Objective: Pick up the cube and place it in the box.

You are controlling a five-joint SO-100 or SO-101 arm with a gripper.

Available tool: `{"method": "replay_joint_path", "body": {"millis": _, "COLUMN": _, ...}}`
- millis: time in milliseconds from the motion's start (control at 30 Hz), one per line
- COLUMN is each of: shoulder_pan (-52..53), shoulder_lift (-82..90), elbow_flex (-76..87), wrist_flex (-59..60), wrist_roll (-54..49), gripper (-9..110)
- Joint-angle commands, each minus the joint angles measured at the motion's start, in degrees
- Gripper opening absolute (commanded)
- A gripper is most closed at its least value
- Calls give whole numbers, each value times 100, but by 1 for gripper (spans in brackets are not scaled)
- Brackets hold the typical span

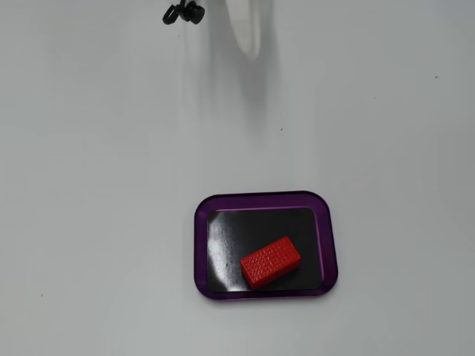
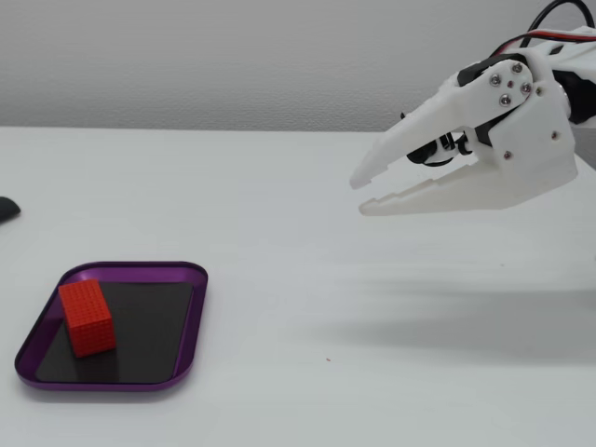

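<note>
The red cube (image 1: 271,262) lies on the glossy black floor of the purple-rimmed box (image 1: 263,199), toward its lower right part in a fixed view. In the other fixed view the cube (image 2: 87,318) sits at the left end of the box (image 2: 189,321). My white gripper (image 2: 361,193) hangs above the table far to the right of the box, its jaws slightly apart and empty. In the top-down fixed view a white fingertip (image 1: 249,33) shows at the top edge.
A small black part of my gripper hangs above the white table near the top edge of one fixed view. A dark object (image 2: 7,209) sits at the left edge of the other. A grey wall stands behind the table.
</note>
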Motion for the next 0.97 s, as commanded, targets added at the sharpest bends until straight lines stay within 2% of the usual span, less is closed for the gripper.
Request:
{"method": "replay_joint_path", "body": {"millis": 0, "shoulder_pan": -9, "shoulder_lift": 185, "elbow_flex": 26, "wrist_flex": 0, "wrist_roll": 0, "gripper": 0}}
{"method": "replay_joint_path", "body": {"millis": 933, "shoulder_pan": -18, "shoulder_lift": 185, "elbow_flex": 26, "wrist_flex": -62, "wrist_roll": 0, "gripper": 0}}
